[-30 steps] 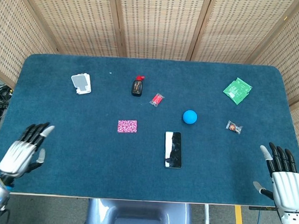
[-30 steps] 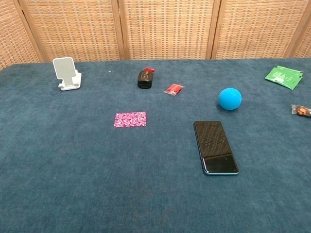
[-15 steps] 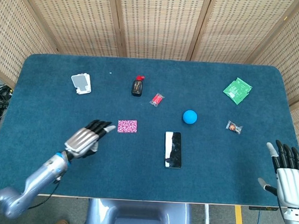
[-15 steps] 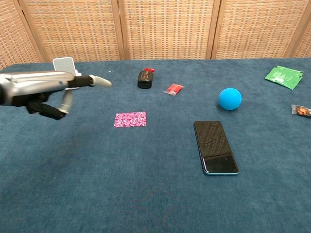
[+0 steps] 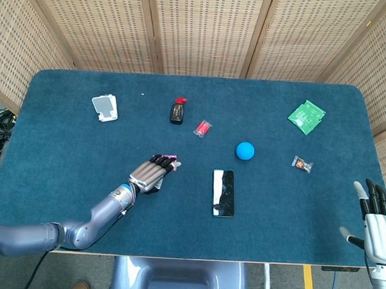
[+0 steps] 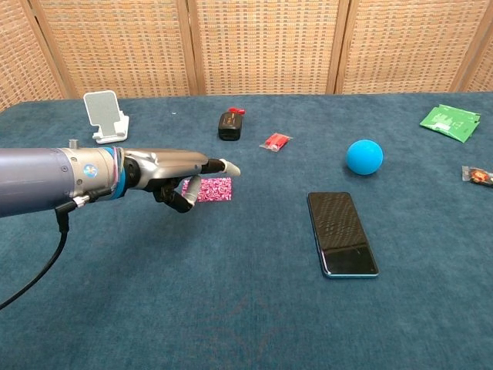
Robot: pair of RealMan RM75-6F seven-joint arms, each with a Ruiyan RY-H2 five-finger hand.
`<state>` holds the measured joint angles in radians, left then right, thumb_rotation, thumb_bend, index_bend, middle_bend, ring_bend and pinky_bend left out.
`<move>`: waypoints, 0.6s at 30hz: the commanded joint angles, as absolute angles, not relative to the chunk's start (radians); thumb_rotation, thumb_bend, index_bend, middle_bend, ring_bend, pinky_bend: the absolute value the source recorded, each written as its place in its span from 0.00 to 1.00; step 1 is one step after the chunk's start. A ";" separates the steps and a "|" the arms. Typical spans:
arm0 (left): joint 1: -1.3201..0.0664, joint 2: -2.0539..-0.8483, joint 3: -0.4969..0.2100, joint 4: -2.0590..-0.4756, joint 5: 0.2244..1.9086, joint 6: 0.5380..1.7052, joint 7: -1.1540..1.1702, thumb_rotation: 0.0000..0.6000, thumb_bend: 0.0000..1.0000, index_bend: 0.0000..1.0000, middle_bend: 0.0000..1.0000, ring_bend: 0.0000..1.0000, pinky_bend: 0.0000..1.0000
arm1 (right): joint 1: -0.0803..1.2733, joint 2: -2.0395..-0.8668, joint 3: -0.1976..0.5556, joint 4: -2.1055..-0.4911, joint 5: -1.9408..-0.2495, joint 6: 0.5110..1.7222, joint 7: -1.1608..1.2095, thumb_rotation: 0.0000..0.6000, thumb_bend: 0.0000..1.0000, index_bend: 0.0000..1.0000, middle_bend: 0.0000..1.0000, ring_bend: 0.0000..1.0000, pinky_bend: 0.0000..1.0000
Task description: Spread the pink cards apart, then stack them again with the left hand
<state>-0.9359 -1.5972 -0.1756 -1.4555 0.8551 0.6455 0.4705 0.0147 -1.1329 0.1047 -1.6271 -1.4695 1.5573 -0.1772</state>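
The pink cards (image 6: 216,189) lie as one small patterned stack on the blue table, left of centre. My left hand (image 5: 153,172) (image 6: 181,172) hovers flat over them with fingers stretched out, covering most of the stack in the head view, where only a pink edge (image 5: 174,157) shows. In the chest view the hand sits above and in front of the cards, holding nothing; contact cannot be told. My right hand (image 5: 377,216) hovers open at the table's front right corner, fingers spread, far from the cards.
A black phone (image 5: 223,192) lies right of the cards, a blue ball (image 5: 244,150) beyond it. Further back stand a white phone stand (image 5: 105,107), a small black bottle (image 5: 176,111) and a red wrapper (image 5: 202,127). A green packet (image 5: 306,117) and a candy (image 5: 302,164) lie at right.
My left arm has swept from the table's front left corner inward to the right, reaching over the pink cards. The right hand has moved slightly back and rightward. The cards have not moved.
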 commanded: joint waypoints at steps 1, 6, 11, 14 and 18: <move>-0.969 -1.633 -0.154 -1.418 0.808 0.637 0.486 1.00 1.00 0.00 0.00 0.00 0.00 | 0.021 -1.135 0.110 -1.615 -1.452 1.542 -0.172 1.00 0.00 0.00 0.00 0.00 0.00; -0.993 -1.656 -0.138 -1.384 0.762 0.628 0.482 1.00 1.00 0.00 0.00 0.00 0.00 | 0.026 -1.137 0.112 -1.610 -1.444 1.532 -0.169 1.00 0.00 0.00 0.00 0.00 0.00; -1.011 -1.667 -0.118 -1.348 0.720 0.623 0.472 1.00 1.00 0.00 0.00 0.00 0.00 | 0.028 -1.136 0.113 -1.609 -1.443 1.533 -0.166 1.00 0.00 0.00 0.00 0.00 0.00; -1.006 -1.657 -0.105 -1.331 0.699 0.627 0.455 1.00 1.00 0.00 0.00 0.00 0.00 | 0.028 -1.137 0.108 -1.609 -1.449 1.533 -0.166 1.00 0.00 0.00 0.00 0.00 0.00; -0.998 -1.637 -0.095 -1.321 0.691 0.629 0.429 1.00 1.00 0.00 0.00 0.00 0.00 | 0.029 -1.140 0.103 -1.612 -1.456 1.534 -0.173 1.00 0.00 0.00 0.00 0.00 0.00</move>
